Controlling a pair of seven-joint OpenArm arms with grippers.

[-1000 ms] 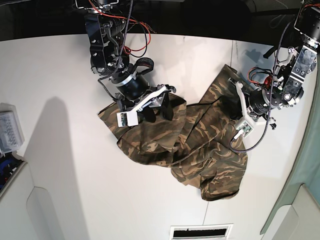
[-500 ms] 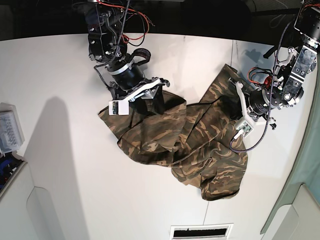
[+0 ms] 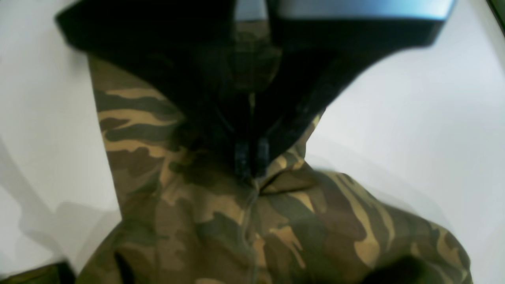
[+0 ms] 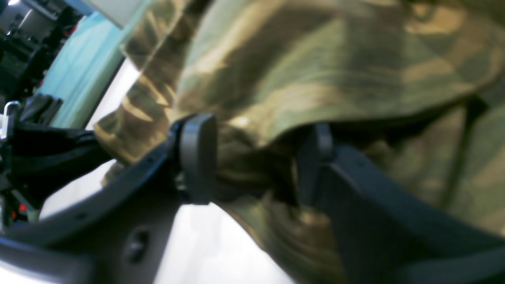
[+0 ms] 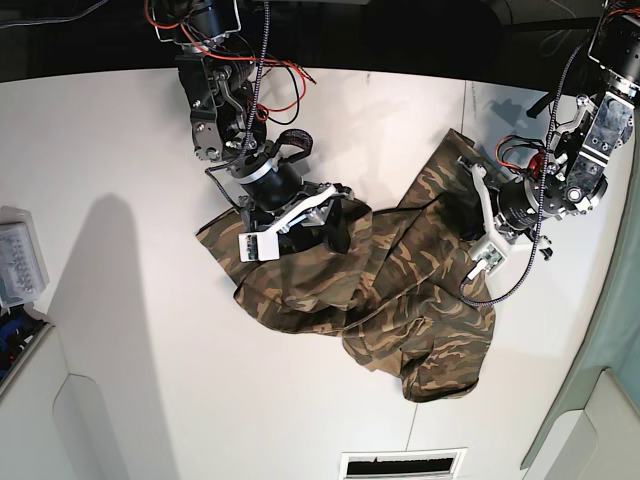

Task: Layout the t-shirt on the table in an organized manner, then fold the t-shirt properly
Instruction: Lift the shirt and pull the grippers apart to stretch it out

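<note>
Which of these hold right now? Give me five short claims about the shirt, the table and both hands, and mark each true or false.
1. The t-shirt lies crumpled, not spread flat. True.
2. The left hand is open and clear of the cloth. False: its jaws are shut, pinching a bunch of fabric.
3. The right hand has shirt fabric between its fingers. True.
4. The shirt is already folded into a neat rectangle. False: it is a loose heap with a raised corner.
5. The table is white. True.
</note>
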